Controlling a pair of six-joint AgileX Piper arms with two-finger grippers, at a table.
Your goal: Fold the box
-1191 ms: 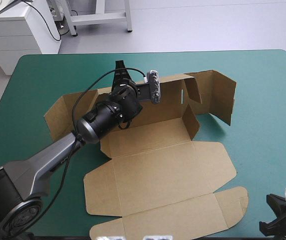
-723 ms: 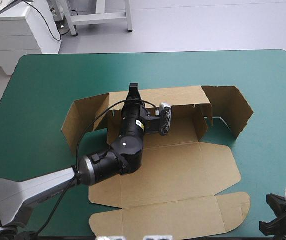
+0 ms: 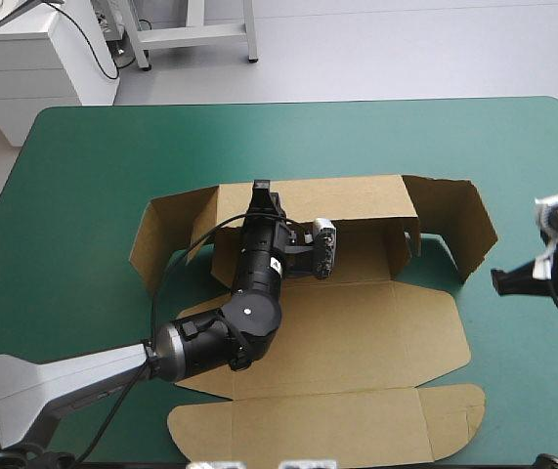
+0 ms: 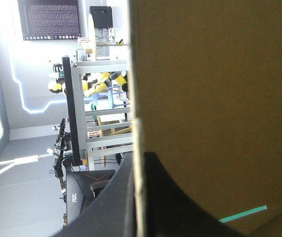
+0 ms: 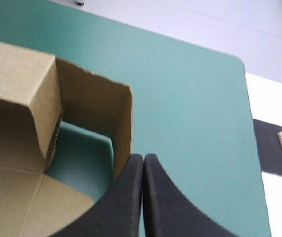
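Progress on the tabletop point(image 3: 93, 156): the box point(image 3: 357, 322) lies at its middle, its rear wall point(image 3: 357, 200) squarer than moments earlier, with the left pincer point(image 3: 260, 188) clamped on its top edge. The right pincer point(image 3: 501, 281), closed and empty, has risen beside the right-hand flap point(image 3: 454, 230), probably to tuck it.

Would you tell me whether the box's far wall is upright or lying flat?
Upright: the far wall stands raised from the flat panels, its top edge pinched by the left gripper.
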